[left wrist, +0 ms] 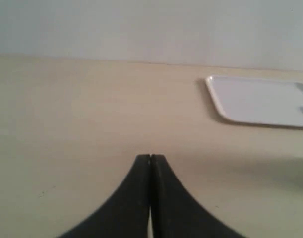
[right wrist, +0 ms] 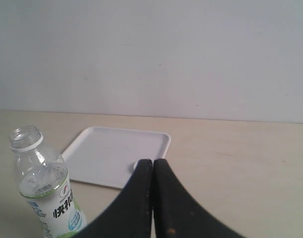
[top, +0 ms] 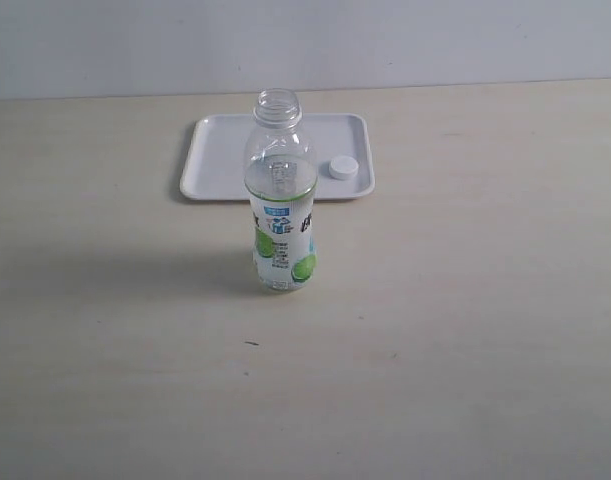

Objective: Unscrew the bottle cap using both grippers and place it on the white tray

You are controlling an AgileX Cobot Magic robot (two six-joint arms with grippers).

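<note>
The clear bottle (top: 280,205) with its lime label stands upright on the table, its neck open and capless. Behind it lies the white tray (top: 217,160), and the white bottle cap (top: 343,168) rests on the tray near its right front corner. Neither arm shows in the exterior view. In the left wrist view my left gripper (left wrist: 150,157) is shut and empty above bare table, with the tray (left wrist: 255,101) off to one side. My right gripper (right wrist: 152,162) is shut and empty too; its tips hide most of the cap (right wrist: 136,165), with the bottle (right wrist: 42,183) beside them.
A pale wooden table (top: 465,330) stretches around the bottle and tray. A plain light wall (top: 305,40) runs along its far edge. No other objects stand on the surface.
</note>
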